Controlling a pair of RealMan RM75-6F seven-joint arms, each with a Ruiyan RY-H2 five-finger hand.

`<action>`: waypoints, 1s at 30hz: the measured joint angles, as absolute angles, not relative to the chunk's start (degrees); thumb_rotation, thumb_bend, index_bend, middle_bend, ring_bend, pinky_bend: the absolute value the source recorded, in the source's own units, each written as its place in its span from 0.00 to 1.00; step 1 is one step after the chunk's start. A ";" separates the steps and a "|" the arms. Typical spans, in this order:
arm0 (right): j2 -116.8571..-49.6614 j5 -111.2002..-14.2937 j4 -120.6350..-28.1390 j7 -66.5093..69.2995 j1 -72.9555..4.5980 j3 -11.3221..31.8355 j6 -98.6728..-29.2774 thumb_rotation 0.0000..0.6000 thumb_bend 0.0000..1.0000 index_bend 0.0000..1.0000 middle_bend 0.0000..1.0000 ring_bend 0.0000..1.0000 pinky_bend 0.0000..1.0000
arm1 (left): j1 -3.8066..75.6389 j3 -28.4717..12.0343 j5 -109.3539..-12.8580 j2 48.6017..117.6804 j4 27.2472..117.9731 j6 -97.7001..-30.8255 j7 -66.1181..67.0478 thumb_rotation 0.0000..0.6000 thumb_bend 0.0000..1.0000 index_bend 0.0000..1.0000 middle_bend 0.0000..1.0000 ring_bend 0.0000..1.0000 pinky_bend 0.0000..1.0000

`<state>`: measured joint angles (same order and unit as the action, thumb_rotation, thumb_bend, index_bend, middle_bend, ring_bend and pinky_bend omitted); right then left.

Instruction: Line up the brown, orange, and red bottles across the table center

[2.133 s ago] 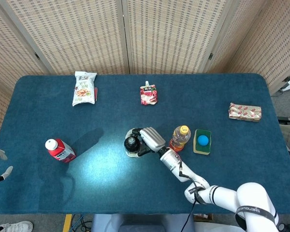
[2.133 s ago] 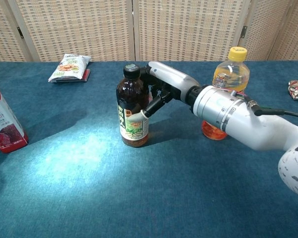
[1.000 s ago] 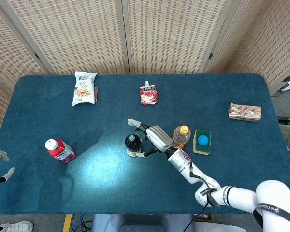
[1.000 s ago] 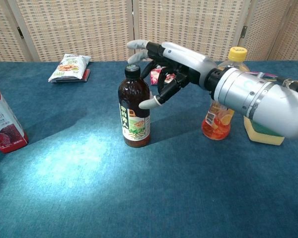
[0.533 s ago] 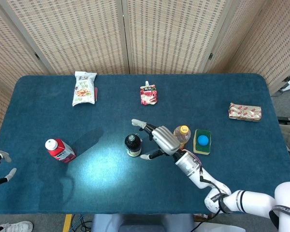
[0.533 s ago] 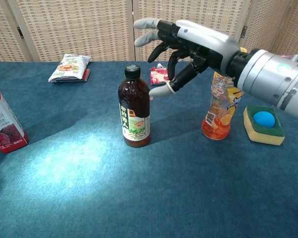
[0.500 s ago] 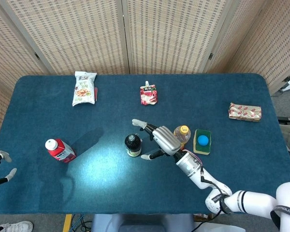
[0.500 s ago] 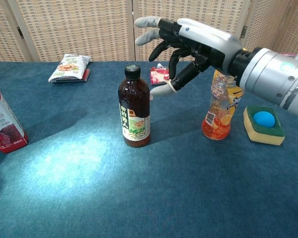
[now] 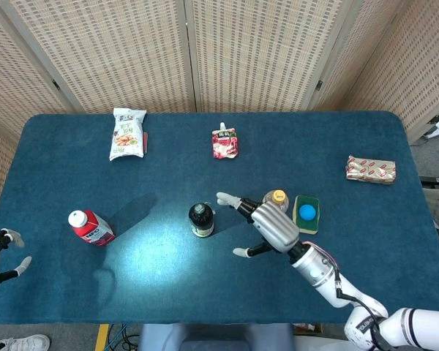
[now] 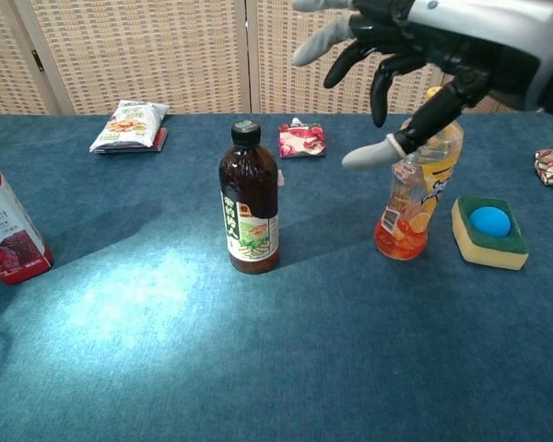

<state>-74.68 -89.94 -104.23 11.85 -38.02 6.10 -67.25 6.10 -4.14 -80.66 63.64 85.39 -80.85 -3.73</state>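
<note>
While the right hand (image 10: 415, 55) hovers empty with fingers (image 10: 373, 153) spread, a yellow-rimmed sponge (image 10: 489, 231) crowds the orange bottle (image 10: 413, 204); the brown bottle (image 10: 249, 200) stands apart.

The brown bottle (image 9: 201, 219) stands upright near the table (image 9: 73, 285) center. The right hand (image 9: 267, 224), fingers spread and empty, hovers just beside it, partly covering the orange bottle (image 9: 277, 197). The red bottle (image 9: 91, 227) stands far left.

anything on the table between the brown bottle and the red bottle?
Nothing. In the head view only bare blue cloth lies between the brown bottle and the red bottle; the chest view shows the same.
</note>
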 measured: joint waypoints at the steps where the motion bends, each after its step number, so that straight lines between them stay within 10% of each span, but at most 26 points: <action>1: -73.71 -90.58 -104.95 11.37 -37.39 5.70 -67.99 1.00 0.00 0.21 0.30 0.25 0.54 | 6.11 -4.09 -80.77 63.68 85.50 -80.89 -3.63 1.00 0.23 0.50 0.36 0.45 0.67; 9: -68.09 -93.44 -107.26 4.01 -32.09 2.90 -73.21 1.00 0.00 0.45 0.46 0.36 0.54 | 6.26 -3.54 -81.42 63.88 86.36 -80.65 -2.77 1.00 0.23 0.50 0.36 0.45 0.67; 30: -68.67 -86.68 -100.34 0.21 -25.09 5.97 -78.58 1.00 0.00 0.26 0.20 0.17 0.25 | 6.75 -2.89 -81.58 64.18 87.32 -79.55 -1.75 1.00 0.23 0.51 0.36 0.45 0.67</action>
<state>-68.67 -86.68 -100.34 0.21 -25.09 5.97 -78.58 6.75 -2.89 -81.58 64.18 87.32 -79.55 -1.75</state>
